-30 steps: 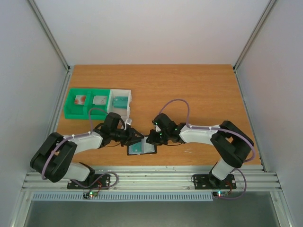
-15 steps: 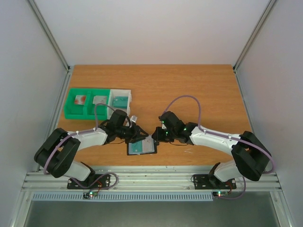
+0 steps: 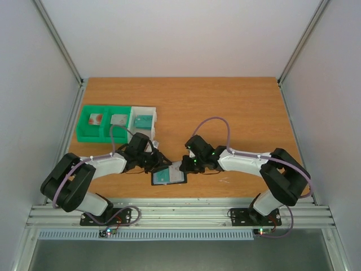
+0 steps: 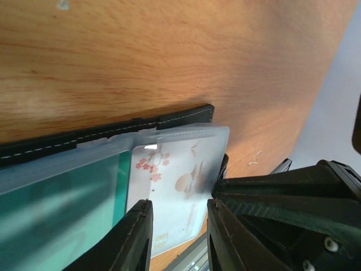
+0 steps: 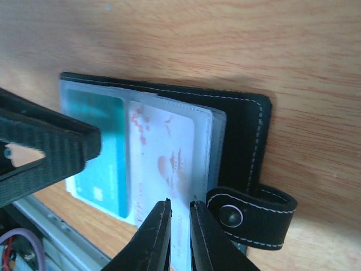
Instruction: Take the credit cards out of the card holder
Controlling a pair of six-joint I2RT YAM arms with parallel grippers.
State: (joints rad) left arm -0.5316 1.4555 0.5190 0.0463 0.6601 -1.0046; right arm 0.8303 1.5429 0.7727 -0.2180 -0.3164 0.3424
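Note:
The black card holder (image 3: 155, 182) lies open near the table's front edge, clasp tab (image 5: 254, 212) to its side. A teal credit card (image 5: 101, 152) sits in a clear pocket. Beside it a whitish credit card (image 5: 163, 152) with pink blossoms sticks partly out. My right gripper (image 5: 180, 226) has its jaws almost together on that whitish card's (image 4: 180, 175) edge. My left gripper (image 4: 179, 231) is open over the holder, its jaws straddling the whitish card, and one of its fingers (image 5: 45, 149) lies over the teal card's pocket. In the top view the left gripper (image 3: 163, 165) and right gripper (image 3: 181, 167) meet at the holder.
A green two-bin tray (image 3: 84, 132) and a white tray (image 3: 133, 119) with small items stand at the back left. The aluminium rail (image 3: 180, 212) runs just below the holder. Both arms lie low and angled inward across the table's front.
The right arm has pulled back inward and its gripper has shifted slightly left onto the holder, jaws narrowing. The left gripper stays on the holder. The holder has not moved.

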